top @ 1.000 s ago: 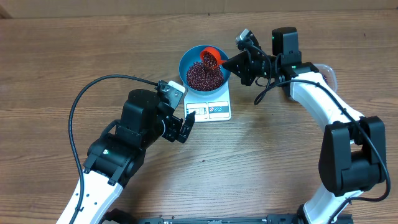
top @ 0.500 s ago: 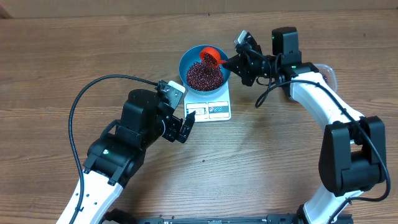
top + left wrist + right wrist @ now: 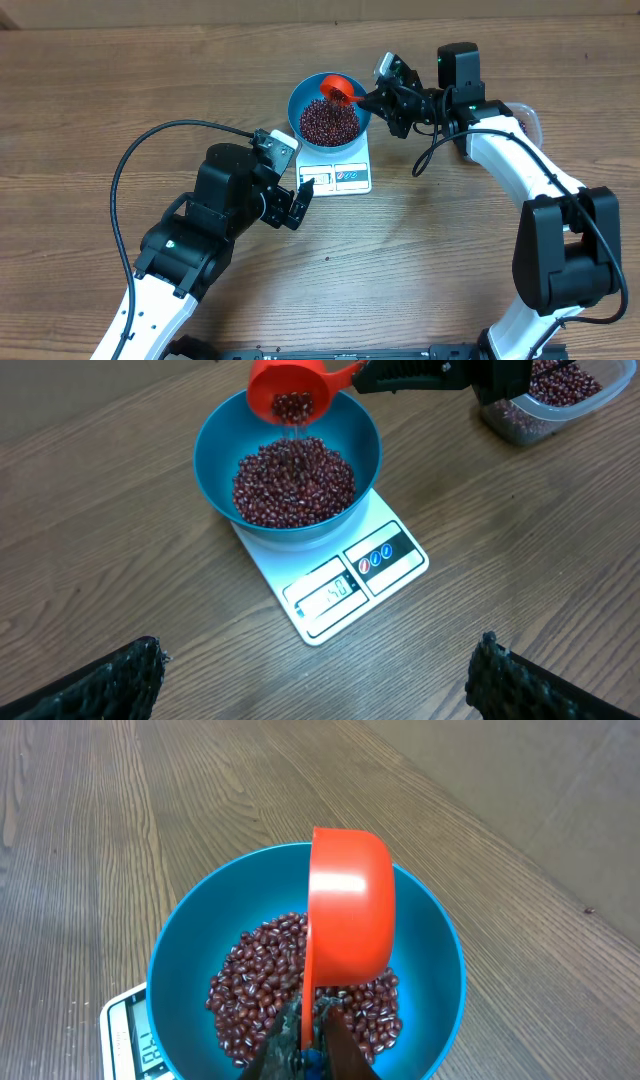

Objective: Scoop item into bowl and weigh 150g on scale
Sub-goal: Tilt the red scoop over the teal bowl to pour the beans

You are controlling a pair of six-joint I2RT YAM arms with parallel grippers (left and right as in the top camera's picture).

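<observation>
The blue bowl [image 3: 352, 137] [image 3: 357, 435] [image 3: 430, 935] sits on the white scale [image 3: 352, 178] [image 3: 392, 556] [image 3: 125, 1025] and holds a pile of dark red beans [image 3: 328, 121] [image 3: 293, 482] [image 3: 252, 990]. My right gripper [image 3: 372, 98] [image 3: 310, 1045] is shut on the handle of an orange-red scoop [image 3: 338, 89] [image 3: 292, 390] [image 3: 348, 910], tilted on its side over the bowl with beans dropping out of it. My left gripper [image 3: 300, 200] [image 3: 315, 675] stands open above bare wood in front of the scale, nothing between its fingers.
A clear plastic tub [image 3: 570, 405] [image 3: 530, 118] with more beans stands to the right of the scale, behind my right arm. A black cable [image 3: 150, 145] loops over the table at the left.
The scoop has rolled further over above the bowl, and my right wrist has turned slightly. The left arm has not moved.
</observation>
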